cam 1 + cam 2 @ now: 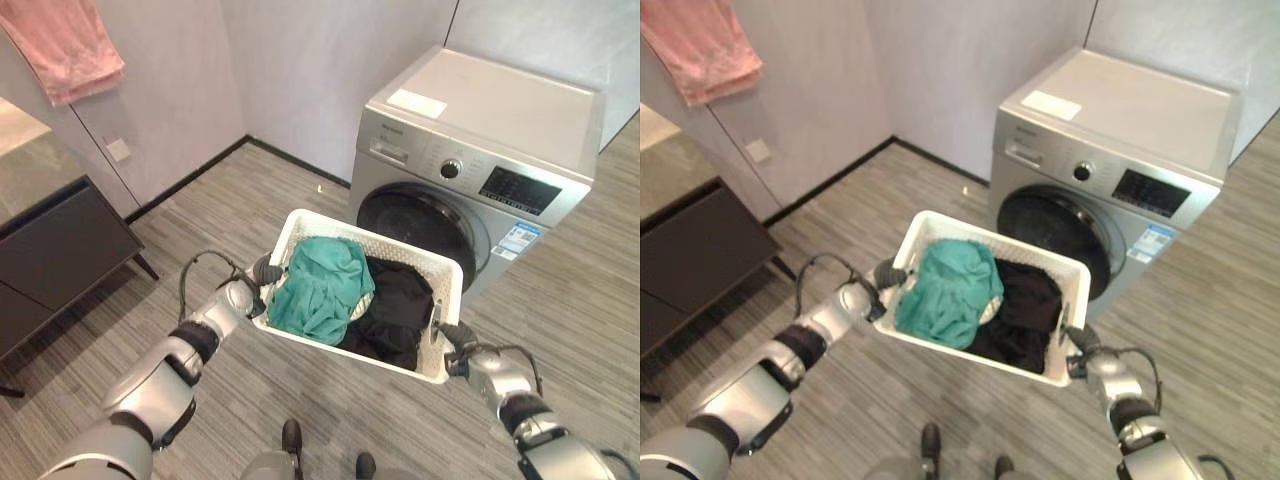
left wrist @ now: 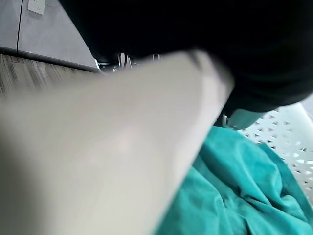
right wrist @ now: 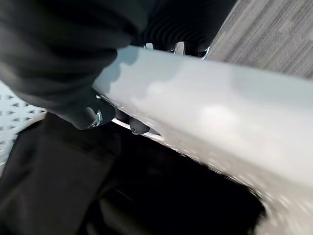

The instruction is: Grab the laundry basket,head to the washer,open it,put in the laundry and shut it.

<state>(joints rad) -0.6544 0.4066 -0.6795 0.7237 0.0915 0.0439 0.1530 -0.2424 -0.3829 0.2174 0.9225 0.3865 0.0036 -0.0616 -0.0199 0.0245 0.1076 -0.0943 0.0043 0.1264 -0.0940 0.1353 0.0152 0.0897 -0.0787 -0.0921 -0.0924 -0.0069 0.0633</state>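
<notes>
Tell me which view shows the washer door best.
The left eye view: the washer door faces the camera, shut, its lower edge hidden behind the basket. The right eye view shows nearly the same. The wrist views show basket rim and clothes instead.

A white plastic laundry basket [image 1: 447, 290] with latticed walls sits at the centre of the frame, tilted, off the floor. Inside lie 2 garments: a crumpled teal one [image 1: 322, 284] on the left, a black one [image 1: 397, 308] on the right. The silver washer [image 1: 480, 150], its round dark door shut, stands at upper right, just beyond the basket.
</notes>
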